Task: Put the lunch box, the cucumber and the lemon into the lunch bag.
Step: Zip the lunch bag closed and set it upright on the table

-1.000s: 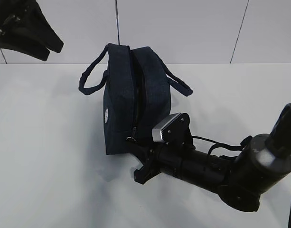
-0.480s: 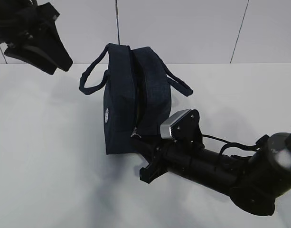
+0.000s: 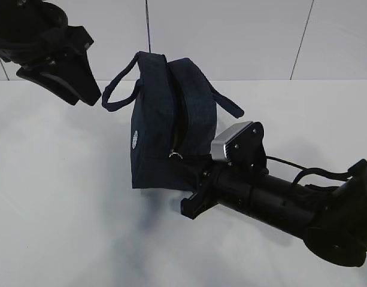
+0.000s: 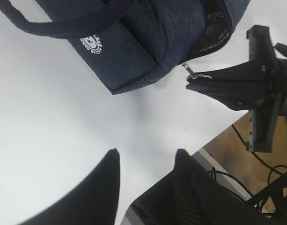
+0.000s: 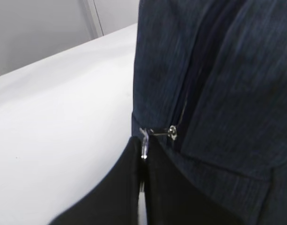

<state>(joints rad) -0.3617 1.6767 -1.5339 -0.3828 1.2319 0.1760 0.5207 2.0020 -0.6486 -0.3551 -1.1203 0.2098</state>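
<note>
The dark navy lunch bag (image 3: 159,131) stands mid-table with its zipper line on top facing me. My right gripper (image 3: 178,161) is at the bag's near end, shut on the silver ring pull (image 5: 144,142), which hangs from the zipper slider (image 5: 172,132). The left wrist view shows the same pinch, the ring pull (image 4: 199,75) caught in the right gripper's black fingertips (image 4: 213,86). My left gripper (image 3: 92,95) hovers open and empty just left of the bag's left handle (image 3: 118,95); its fingertips (image 4: 114,157) stand well apart. The lunch box, the cucumber and the lemon are out of view.
The white table (image 3: 63,197) runs back to a white panelled wall (image 3: 261,36). The table's edge (image 4: 213,157) shows in the left wrist view, with wooden floor and cables (image 4: 265,164) beyond it. The right arm (image 3: 279,203) lies across the table's front right.
The left gripper has come down and right, close to the bag's left handle. The right gripper has risen with the ring pull, and the bag's near end has followed and tilted.
</note>
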